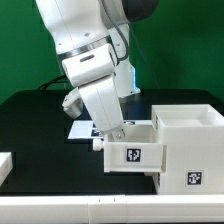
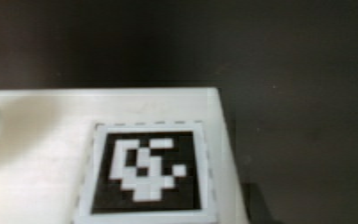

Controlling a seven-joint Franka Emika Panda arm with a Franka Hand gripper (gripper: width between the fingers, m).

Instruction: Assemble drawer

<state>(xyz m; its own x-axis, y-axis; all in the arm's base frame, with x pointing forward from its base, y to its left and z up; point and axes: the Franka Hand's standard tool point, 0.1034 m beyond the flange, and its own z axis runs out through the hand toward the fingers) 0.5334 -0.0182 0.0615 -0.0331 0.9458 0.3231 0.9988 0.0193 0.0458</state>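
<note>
Since the parts look like thin-walled white plastic, handling: judged light, stiff, smooth and somewhat slippery; walls should take a pinch but not a hard squeeze.
Tray position: small tray [image 1: 133, 150] juts out above the black worktop [image 1: 40, 125], tagged face toward the exterior camera, partly inside the housing [image 1: 188, 145] on the exterior view's right; how deep it is inserted cannot be told.
Second part: white piece [image 1: 5, 165] at the exterior view's left edge, well apart; identity unclear.
Where to hold: top edge of a tray wall, or push on its flat face.
Gripper: gripper [image 1: 115, 133] nearly closed, tray wall between the fingers, tip at the tray's rear rim.
Arm pose: reaches down from above, wrist tilted toward the housing.
Wrist view: tag [image 2: 153, 168] on a white face, close and blurred.
Marker board: marker board [image 1: 82, 128] behind the arm, mostly hidden.
</note>
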